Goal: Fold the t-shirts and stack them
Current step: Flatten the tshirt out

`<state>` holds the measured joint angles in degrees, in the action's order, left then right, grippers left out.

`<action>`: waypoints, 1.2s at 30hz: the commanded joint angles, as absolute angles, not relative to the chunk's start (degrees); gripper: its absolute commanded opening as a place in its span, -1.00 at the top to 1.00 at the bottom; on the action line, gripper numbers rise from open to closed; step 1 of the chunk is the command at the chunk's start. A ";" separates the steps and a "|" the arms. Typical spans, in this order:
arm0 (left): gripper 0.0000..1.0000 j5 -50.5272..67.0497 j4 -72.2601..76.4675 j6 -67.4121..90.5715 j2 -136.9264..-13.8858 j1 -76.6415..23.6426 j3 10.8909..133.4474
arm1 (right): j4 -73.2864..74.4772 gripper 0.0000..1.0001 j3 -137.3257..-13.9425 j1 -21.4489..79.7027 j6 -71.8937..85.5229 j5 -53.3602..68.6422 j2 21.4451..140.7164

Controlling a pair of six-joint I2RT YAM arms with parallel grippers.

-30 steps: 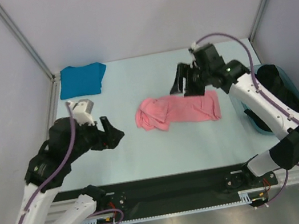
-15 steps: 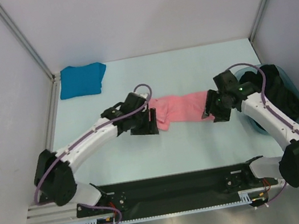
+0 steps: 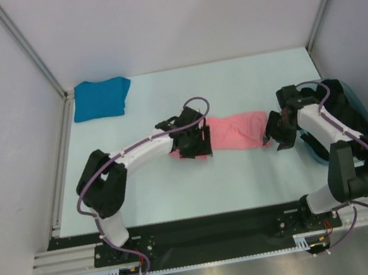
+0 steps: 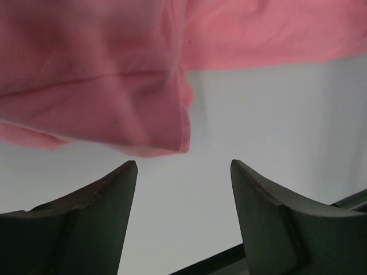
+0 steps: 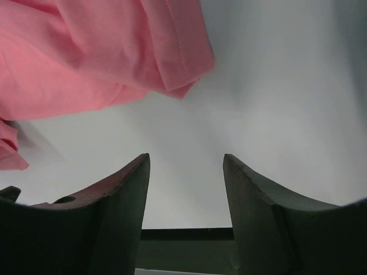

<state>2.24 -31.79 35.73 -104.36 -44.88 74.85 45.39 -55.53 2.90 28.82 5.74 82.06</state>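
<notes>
The salmon pink t-shirt (image 3: 236,130) lies bunched in a long strip at the table's middle. It fills the top of the left wrist view (image 4: 103,74) and the upper left of the right wrist view (image 5: 97,51). My left gripper (image 3: 192,152) is open at the shirt's left end, just short of its hem (image 4: 184,162). My right gripper (image 3: 274,137) is open at the shirt's right end, a little off its edge (image 5: 186,156). Both are empty. The teal-blue t-shirt (image 3: 100,97) lies folded at the far left corner.
A translucent teal tub (image 3: 351,115) with dark contents stands at the right edge, close behind my right arm. Metal frame posts (image 3: 25,48) rise at the back corners. A black rail (image 3: 207,227) runs along the table's near edge.
My left gripper has moved further right along the shirt's left end. My right gripper has drawn back to the right, off the shirt's right end. The shirt is about as long as before.
</notes>
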 commanded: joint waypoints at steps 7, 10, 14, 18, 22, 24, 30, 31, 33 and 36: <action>-0.43 -5.70 -31.02 40.52 -110.91 -45.44 79.89 | 43.15 -0.19 -60.11 2.90 26.46 6.07 85.25; -0.36 -7.38 -31.20 40.34 -112.75 -45.88 81.30 | 43.33 -0.19 -60.47 2.81 26.10 6.15 85.34; 0.10 -8.00 -30.85 39.73 -114.52 -45.97 81.92 | 43.77 -0.19 -60.73 2.81 25.58 5.71 85.43; 0.72 -9.23 -30.85 38.15 -113.73 -45.97 82.00 | 44.12 -0.19 -60.21 2.81 25.23 4.14 86.48; 0.99 -11.33 -32.87 36.13 -108.21 -45.88 81.13 | 44.21 -0.24 -60.03 2.20 25.23 2.46 87.45; 1.00 -11.95 -34.97 33.68 -103.39 -45.53 80.77 | 44.21 -0.27 -60.20 2.02 25.31 1.76 88.24; 1.00 -7.48 -39.37 28.57 -90.47 -43.07 80.16 | 40.62 -0.28 -60.38 1.67 24.43 4.56 92.45; 1.00 -7.30 -40.59 28.48 -89.22 -42.37 80.24 | 39.82 -0.27 -60.64 1.67 24.17 5.35 93.50; 0.99 -5.98 -41.13 27.07 -87.02 -41.75 80.59 | 37.45 -0.25 -61.08 1.67 24.17 7.03 94.48; 0.97 -7.29 -43.68 25.50 -84.12 -41.05 82.61 | 35.69 -0.18 -62.75 1.67 23.21 8.08 97.37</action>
